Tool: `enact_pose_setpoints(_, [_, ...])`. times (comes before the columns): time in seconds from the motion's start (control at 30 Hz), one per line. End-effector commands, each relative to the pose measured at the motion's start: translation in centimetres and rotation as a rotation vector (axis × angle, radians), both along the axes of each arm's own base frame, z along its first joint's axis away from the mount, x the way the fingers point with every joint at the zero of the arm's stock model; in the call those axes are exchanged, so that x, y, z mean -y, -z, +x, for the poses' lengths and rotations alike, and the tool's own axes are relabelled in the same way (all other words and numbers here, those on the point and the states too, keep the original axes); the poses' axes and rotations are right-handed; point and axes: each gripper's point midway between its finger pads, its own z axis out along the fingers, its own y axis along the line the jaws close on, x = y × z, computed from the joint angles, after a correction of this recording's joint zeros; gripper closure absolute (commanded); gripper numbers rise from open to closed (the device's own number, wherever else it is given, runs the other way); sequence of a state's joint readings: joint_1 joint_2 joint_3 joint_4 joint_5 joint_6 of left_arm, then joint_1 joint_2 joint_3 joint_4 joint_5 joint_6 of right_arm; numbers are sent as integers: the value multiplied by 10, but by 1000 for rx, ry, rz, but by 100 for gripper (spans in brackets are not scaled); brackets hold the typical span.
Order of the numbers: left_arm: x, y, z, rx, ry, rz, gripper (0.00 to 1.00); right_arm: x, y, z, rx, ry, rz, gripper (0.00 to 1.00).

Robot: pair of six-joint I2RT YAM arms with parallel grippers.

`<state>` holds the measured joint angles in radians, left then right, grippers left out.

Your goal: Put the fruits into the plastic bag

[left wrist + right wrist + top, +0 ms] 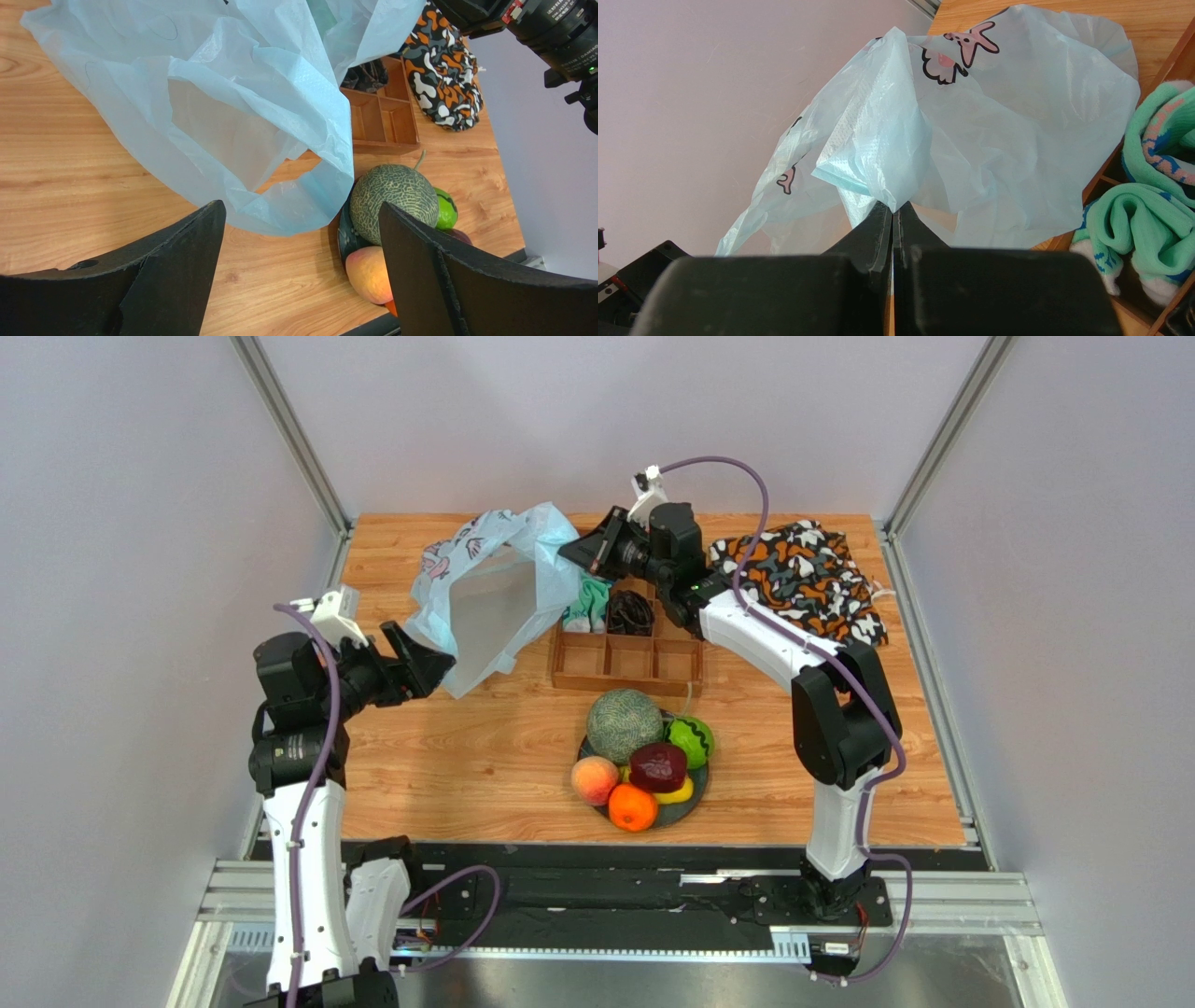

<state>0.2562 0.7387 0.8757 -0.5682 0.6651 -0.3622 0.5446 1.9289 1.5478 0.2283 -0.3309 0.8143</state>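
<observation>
Half-opened: my right gripper pinches the crinkly pale-blue plastic bag; my left gripper, spread wide, empty, must grab its rim.

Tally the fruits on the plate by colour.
Grey-green: 1, the melon
Pink-orange: 1, the peach
Orange: 1, the orange
Dark red: 1, the dark red fruit
Bright green: 1, the striped watermelon
Yellow: 1, the banana
Total: 6

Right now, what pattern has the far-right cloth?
Cloth: orange, black, white blotches; clearest in left wrist view.
</observation>
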Motion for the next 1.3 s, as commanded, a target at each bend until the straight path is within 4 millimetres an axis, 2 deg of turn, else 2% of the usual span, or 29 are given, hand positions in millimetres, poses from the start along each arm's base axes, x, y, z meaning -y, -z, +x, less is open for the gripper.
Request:
enact_pose_setpoints(0.0, [9, -23, 9, 94, 22, 8, 13, -1, -20, 6, 58, 13, 10, 100])
enact_pose_setpoints(0.13, [17, -34, 17, 127, 50, 44, 15, 0, -18, 6, 57, 14, 4, 100])
enact_pose_setpoints(0.27, [29, -24, 28, 73, 90, 44, 18, 0, -18, 5, 57, 15, -2, 100])
enact_pose_setpoints(0.37, [30, -14, 33, 47, 84, 60, 18, 1, -19, 5, 62, 15, -8, 100])
enact_pose_setpoints(0.5, [34, -14, 43, 70, 91, 62, 23, 1, -17, 2, 58, 11, -14, 100])
enact_pose_setpoints(0.6, [37, -12, 51, 72, 103, 61, 36, 1, -15, 0, 56, 3, -21, 100])
enact_pose_setpoints(0.63, [38, -11, 53, 72, 110, 59, 50, 0, -15, -2, 58, -1, -27, 100])
enact_pose_setpoints(0.7, [39, -8, 59, 63, 110, 53, 69, 0, -17, -4, 75, -7, -52, 100])
enact_pose_setpoints(0.73, [38, -10, 61, 66, 105, 52, 88, -3, -17, -7, 80, -15, -62, 100])
enact_pose_setpoints(0.77, [37, -12, 62, 68, 97, 53, 97, -5, -18, -10, 88, -27, -73, 100])
enact_pose_setpoints(0.8, [36, -16, 62, 70, 85, 53, 100, -6, -25, -14, 96, -38, -85, 100])
enact_pose_setpoints(0.83, [31, -33, 63, 110, 55, 64, 100, -11, -29, -20, 141, -65, -118, 100])
enact_pose_setpoints(0.9, [27, -54, 60, 156, 24, 71, 100, -18, -43, -34, 173, -121, -186, 100])
enact_pose_setpoints(0.93, [25, -81, 56, 220, 7, 76, 100, -25, -47, -43, 240, -155, -257, 100])
enact_pose_setpoints(1.0, [23, -100, 49, 249, -4, 82, 100, -26, -53, -57, 253, -172, -331, 100])
enact_pose_setpoints(1.03, [23, -122, 44, 287, -6, 86, 100, -27, -56, -64, 259, -205, -328, 100])
enact_pose_setpoints(1.1, [25, -128, 35, 251, 10, 82, 100, -24, -73, -78, 267, -235, -290, 100])
enact_pose_setpoints(1.13, [28, -144, 31, 272, 25, 76, 100, -26, -76, -89, 257, -279, -264, 100])
enact_pose_setpoints(1.27, [47, -159, 12, 252, 125, -4, 100, -29, -94, -116, 248, -385, -176, 100])
